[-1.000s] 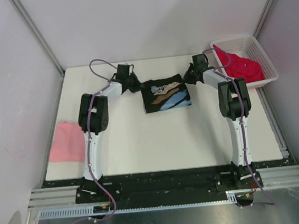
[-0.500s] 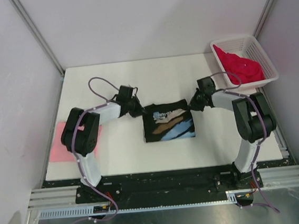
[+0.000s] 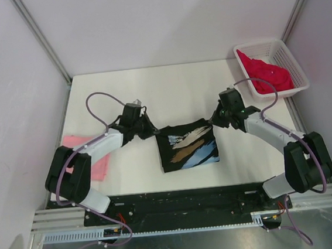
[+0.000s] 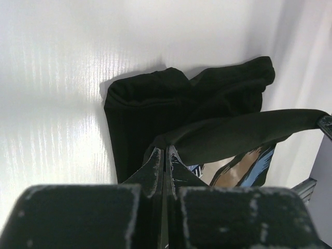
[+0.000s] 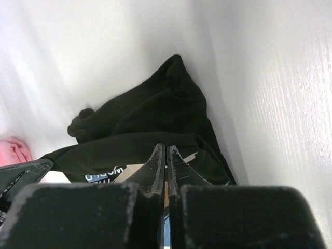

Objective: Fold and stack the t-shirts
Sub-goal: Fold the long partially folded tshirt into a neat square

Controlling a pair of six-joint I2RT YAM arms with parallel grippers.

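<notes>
The black t-shirt [image 3: 189, 149] lies at the middle of the worktop [image 3: 168, 89], print up, with its far edge lifted off the surface. The left gripper [image 3: 147, 128] has its jaws pinched together on the left corner of that edge. The right gripper [image 3: 215, 120] has its jaws clamped the same way on the right corner. Both wrist views show a taut band of black cloth running out from the closed tips, with the rest of the shirt bunched on the worktop beyond.

The step in hand looks like a pull of the whole shirt along the worktop by the held edge, to lay it out. To do it well, both arms should travel at one pace and one height, so that the edge stays straight and lightly stretched. A sagging middle would leave a crease. The edge should land at the far side, away from the near hem, and the jaws should part only once the cloth rests flat, lest the edge bunch up.

The pink t-shirt [image 3: 73, 142] lies at the left side, partly under the left arm. The red t-shirt [image 3: 267, 76] sits unfolded in the basket [image 3: 301, 82] at the far right.
</notes>
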